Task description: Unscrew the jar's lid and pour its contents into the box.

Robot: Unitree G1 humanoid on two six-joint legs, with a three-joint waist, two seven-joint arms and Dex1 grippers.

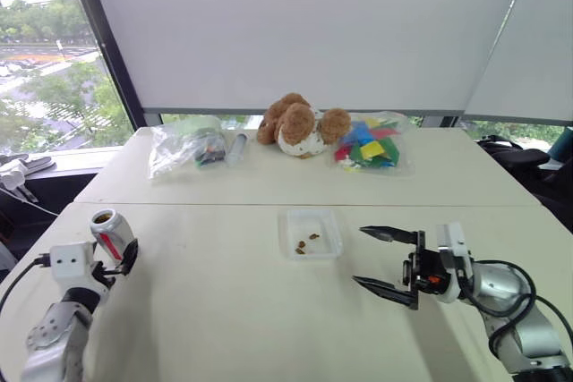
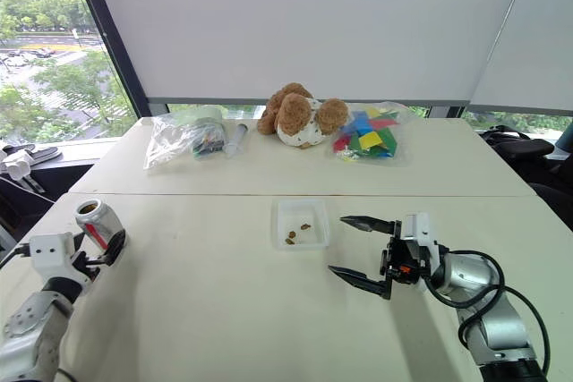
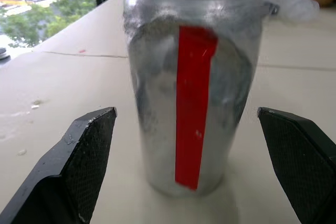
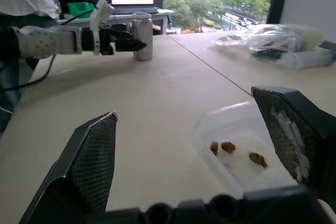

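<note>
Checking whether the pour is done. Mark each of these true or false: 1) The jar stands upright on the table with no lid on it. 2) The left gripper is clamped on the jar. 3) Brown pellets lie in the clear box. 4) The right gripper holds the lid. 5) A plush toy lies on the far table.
1) True: the jar stands upright on the table, its mouth uncovered.
2) False: the left gripper is open, its fingers apart on either side of the jar.
3) True: a few contents lie in the box.
4) False: the right gripper is open and empty.
5) True: the plush toy lies between two clear bags.
</note>
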